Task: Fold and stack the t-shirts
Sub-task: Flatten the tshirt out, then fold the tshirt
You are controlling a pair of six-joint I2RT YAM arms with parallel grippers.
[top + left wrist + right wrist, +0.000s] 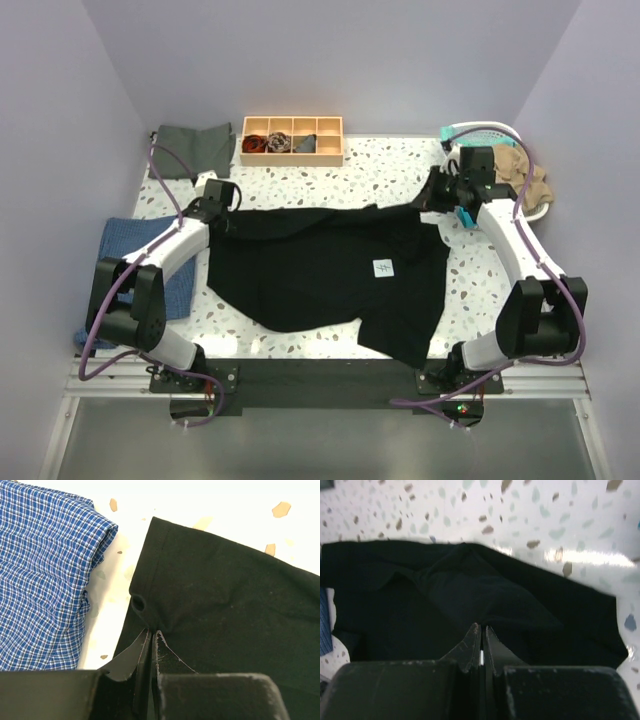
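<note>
The large black t-shirt lies spread across the middle of the table, its small white tag facing up. My left gripper is shut on the shirt's far left hem corner; in the left wrist view the jaws pinch puckered black fabric. My right gripper is shut on the shirt's far right corner, and black cloth bunches at its tips. A dark grey-green t-shirt lies at the back left. A tan t-shirt sits in the basket at right.
A blue checked cloth lies folded left of the black shirt, under the left arm. A wooden compartment tray with small cloth bundles stands at the back. A white basket and a teal piece are at the back right.
</note>
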